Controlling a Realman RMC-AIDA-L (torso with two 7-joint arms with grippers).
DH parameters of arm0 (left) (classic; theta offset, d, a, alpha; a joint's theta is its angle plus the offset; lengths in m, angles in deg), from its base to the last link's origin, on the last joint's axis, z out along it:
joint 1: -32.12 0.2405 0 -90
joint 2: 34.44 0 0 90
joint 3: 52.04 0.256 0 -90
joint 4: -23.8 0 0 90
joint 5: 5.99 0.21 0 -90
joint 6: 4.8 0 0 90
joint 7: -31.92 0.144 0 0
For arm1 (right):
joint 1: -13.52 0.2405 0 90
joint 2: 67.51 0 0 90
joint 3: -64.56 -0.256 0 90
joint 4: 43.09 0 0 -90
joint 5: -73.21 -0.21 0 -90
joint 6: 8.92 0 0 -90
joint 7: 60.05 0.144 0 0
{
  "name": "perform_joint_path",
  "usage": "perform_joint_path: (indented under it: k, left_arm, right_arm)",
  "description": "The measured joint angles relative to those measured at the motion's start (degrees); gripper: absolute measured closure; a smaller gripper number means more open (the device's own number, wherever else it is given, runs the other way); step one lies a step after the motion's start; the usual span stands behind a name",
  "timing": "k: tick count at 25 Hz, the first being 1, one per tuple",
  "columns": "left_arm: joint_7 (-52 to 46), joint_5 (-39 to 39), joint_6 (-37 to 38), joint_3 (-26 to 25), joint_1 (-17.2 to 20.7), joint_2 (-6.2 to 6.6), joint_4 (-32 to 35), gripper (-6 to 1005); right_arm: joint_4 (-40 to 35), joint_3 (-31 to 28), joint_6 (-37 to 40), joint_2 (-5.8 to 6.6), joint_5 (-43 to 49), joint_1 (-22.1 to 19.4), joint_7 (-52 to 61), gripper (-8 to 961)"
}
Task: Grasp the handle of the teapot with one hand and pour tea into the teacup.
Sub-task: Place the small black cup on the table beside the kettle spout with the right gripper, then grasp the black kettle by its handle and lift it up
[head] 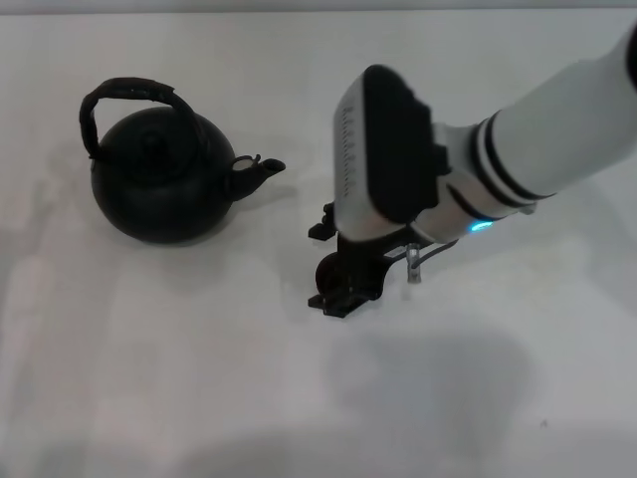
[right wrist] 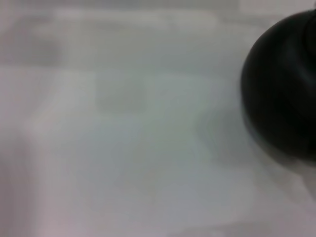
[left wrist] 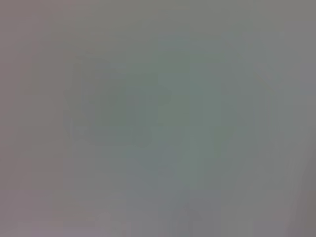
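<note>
The matte-black teapot (head: 159, 184) stands upright at the far left of the white table, its short spout (head: 257, 171) pointing right. Its dark wrapped handle (head: 129, 95) arches over the knobbed lid, and nothing touches it. My right gripper (head: 338, 274) hangs low over the table's middle, right of the spout and a little nearer to me. A small dark round shape (head: 330, 271) right at the gripper looks like the teacup, though the gripper body mostly hides it. A black rounded object (right wrist: 284, 84) fills one edge of the right wrist view. My left gripper is out of view.
The white tabletop (head: 149, 378) stretches bare in front of the teapot and around the right arm (head: 557, 129), which reaches in from the far right. The left wrist view shows only a blank pale surface (left wrist: 158, 118).
</note>
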Motion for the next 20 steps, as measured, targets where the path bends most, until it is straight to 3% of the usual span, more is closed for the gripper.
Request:
perform_joint_path:
  k: [11,16,17,18,20]
  left_arm:
    - [-0.26,-3.08,0.26,0.33,0.45,0.1,-0.06,125]
    - [-0.09,-1.73,0.26,0.54,0.91,0.11,-0.99,125]
    - [0.0,-0.13,0.25,0.56,0.89,0.11,-1.94,125]
    - [0.0,-0.13,0.25,0.56,0.89,0.11,-1.94,125]
    - [0.3,1.48,0.25,0.58,0.67,0.11,-2.75,125]
  right_arm:
    - [5.32,-16.61,3.89,0.3,-14.22,-7.06,-15.21,104]
    - [17.91,-27.77,7.8,0.34,-34.78,-7.6,-28.99,105]
    - [23.97,-31.97,7.71,0.34,-44.38,-7.48,-35.69,105]
    - [23.97,-31.97,7.71,0.34,-44.38,-7.48,-35.69,106]
    - [29.71,-35.97,7.68,0.34,-54.44,-7.71,-42.89,106]
